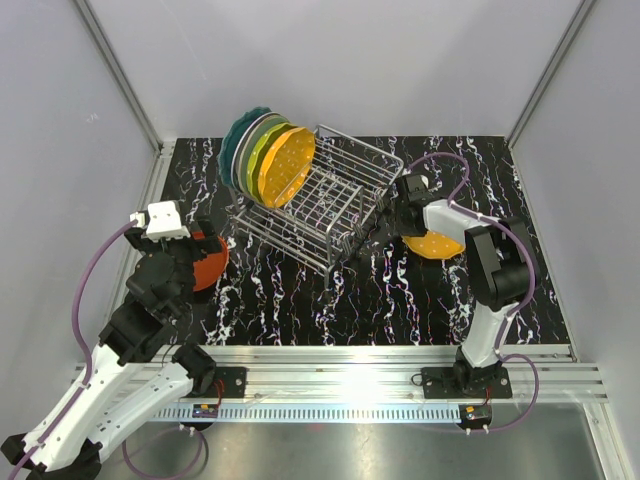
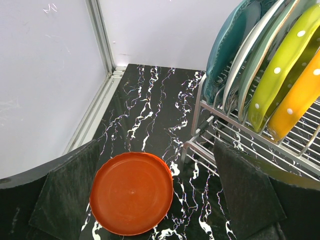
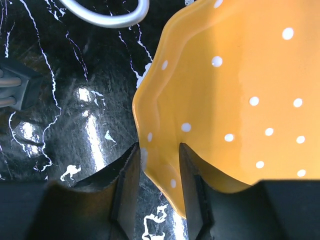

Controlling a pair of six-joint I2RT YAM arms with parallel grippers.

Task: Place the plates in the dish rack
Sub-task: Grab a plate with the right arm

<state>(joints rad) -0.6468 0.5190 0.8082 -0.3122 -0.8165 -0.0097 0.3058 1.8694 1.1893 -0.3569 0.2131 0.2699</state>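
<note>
From above: dish rack [image 1: 335, 205] toward the far edge of the table [image 1: 300, 300], askew to its sides. Row of racked plates [image 1: 262, 150] upright on edge in its far-left end, teal outermost, dotted orange innermost. Red-orange plate [image 1: 212, 262] flat near the left edge, partly under the left gripper [image 1: 188, 262]. Loose dotted plate [image 1: 437, 246], orange, flat just right of the rack, with the right gripper [image 1: 400, 232] at its left rim.

Left wrist: left gripper [image 2: 155, 146] spread wide, holding nothing, above the red-orange plate [image 2: 132, 195]. Plate seen between the two dark pads [image 2: 65, 195]. Corner of the dish rack [image 2: 200, 142] near the plate but apart from it. Racked plates [image 2: 260, 55] leaning in their slots at upper right.

Right wrist: right gripper [image 3: 158, 147] astride the scalloped rim of the loose dotted plate [image 3: 235, 100], one finger [image 3: 127, 185] on each side, gap narrow. Clamped on the rim or just short of it: cannot tell.
</note>
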